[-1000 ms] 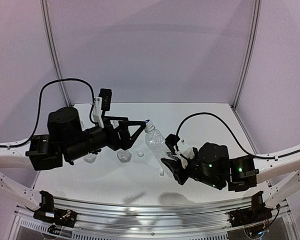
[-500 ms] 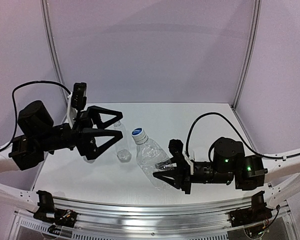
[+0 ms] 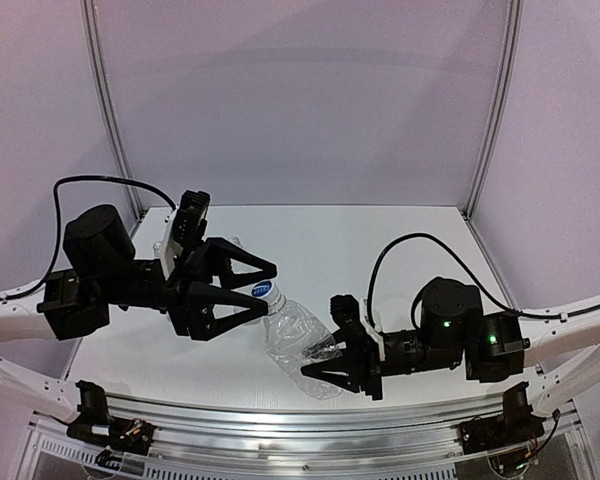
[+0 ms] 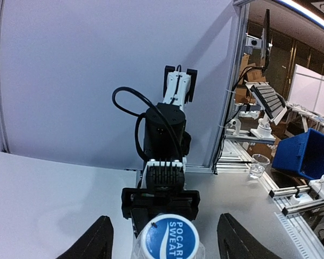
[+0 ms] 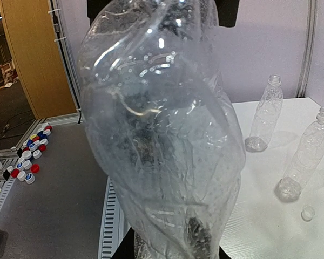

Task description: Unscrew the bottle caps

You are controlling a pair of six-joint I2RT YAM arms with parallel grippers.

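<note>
A clear crinkled bottle (image 3: 298, 338) hangs tilted above the table, and my right gripper (image 3: 325, 352) is shut on its lower body. Seen from the right wrist, the bottle (image 5: 162, 135) fills the frame and hides most of the fingers. Its bottle cap (image 4: 169, 237) is white-rimmed with a blue printed top and sits on the neck. My left gripper (image 4: 163, 218) straddles the cap (image 3: 265, 292). One finger (image 4: 100, 240) stands on each side, with a gap between finger and cap on both sides, so the gripper is open.
Two uncapped clear bottles (image 5: 264, 113) (image 5: 305, 156) stand on the white table, with a loose white cap (image 5: 308, 213) near them. Several coloured caps (image 5: 29, 159) lie on a grey surface off the table's edge. Metal frame posts (image 3: 105, 110) rise at the back corners.
My left gripper swung in from the left and now straddles the cap, with its jaws about as wide open as before. The right arm shifted the bottle slightly lower and to the left.
</note>
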